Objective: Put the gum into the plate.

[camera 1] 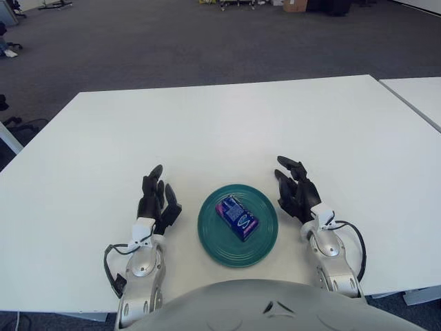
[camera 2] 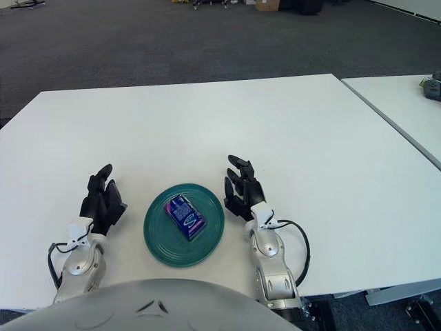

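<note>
Left robot hand (camera 1: 157, 200) and right robot hand (camera 1: 296, 189) open, empty.

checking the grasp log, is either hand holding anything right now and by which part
Nothing is held. The gum lies in the plate, untouched. The left hand shows left of the plate and the right hand right of it, both with fingers relaxed.

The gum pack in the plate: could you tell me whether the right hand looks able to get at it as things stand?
Probably yes. The gum pack lies uncovered in the green plate, and the right hand sits just beside the plate's right rim, fingers open, with nothing between them.
</note>
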Tool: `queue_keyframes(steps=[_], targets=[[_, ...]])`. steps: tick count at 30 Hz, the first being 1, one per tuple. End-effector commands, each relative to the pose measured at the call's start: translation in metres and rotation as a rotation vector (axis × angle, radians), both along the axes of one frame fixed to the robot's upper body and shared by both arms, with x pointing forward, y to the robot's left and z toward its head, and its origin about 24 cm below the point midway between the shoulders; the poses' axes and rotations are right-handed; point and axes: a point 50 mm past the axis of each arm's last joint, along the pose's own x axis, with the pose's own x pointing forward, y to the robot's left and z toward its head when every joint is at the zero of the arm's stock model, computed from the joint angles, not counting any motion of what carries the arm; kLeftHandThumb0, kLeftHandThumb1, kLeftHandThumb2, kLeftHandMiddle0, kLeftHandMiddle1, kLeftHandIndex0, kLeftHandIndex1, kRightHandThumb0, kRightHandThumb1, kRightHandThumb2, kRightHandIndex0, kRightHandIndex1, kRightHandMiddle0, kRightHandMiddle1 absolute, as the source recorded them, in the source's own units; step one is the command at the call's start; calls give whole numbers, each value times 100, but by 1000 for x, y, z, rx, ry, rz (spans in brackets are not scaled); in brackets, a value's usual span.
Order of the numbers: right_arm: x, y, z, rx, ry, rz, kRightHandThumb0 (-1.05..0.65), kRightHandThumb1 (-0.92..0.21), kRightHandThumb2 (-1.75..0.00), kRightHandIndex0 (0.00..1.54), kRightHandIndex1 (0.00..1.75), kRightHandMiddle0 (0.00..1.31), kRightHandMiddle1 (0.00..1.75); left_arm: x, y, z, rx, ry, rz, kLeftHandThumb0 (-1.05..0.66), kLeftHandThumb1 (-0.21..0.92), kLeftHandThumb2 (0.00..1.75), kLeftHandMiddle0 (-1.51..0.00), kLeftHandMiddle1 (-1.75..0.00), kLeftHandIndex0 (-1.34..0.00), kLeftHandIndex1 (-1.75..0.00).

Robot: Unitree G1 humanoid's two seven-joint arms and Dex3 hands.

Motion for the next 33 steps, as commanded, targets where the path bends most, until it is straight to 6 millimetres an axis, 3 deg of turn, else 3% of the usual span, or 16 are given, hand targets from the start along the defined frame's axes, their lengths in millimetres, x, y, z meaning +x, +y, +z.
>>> queue_keyframes(steps=[1,4,7,10,16,21,33], targets=[[-9,-5,-14,-11,96,-5,-58,-92,-82,40,0,0,63,0,4,-3,-29,0,-22,-84,92,98,-24,0,0,-59],[-10,-5,-14,-11,99,-2,-58,-92,-83,39,0,0,63,0,3,-5,-56,-3,-30,-83,92,98,-25,-1,0,-61],[-10,-7,-15,-13,105,-2,-59,-92,-83,39,0,0,63,3,8,-26,-90,3,-30,-82,92,97,-27,-1,0,-67],[-10,-9,-15,-15,107,-2,-59,-92,-83,38,0,0,63,3,7,-32,-101,-15,-30,-83,92,96,-28,-1,0,-71],[-11,-12,-17,-20,120,-8,-58,-92,-83,37,0,0,63,2,0,-32,-138,-72,-22,-89,92,93,-32,-2,0,-81],[-11,-13,-18,-20,122,-12,-57,-92,-82,37,0,0,63,0,-22,-20,-165,-117,-66,-92,92,91,-34,-2,-1,-84],[-11,-13,-21,-4,119,-22,-60,-92,-83,38,1,0,64,-3,-23,-19,-182,-31,-176,-87,92,95,-31,0,0,-77]])
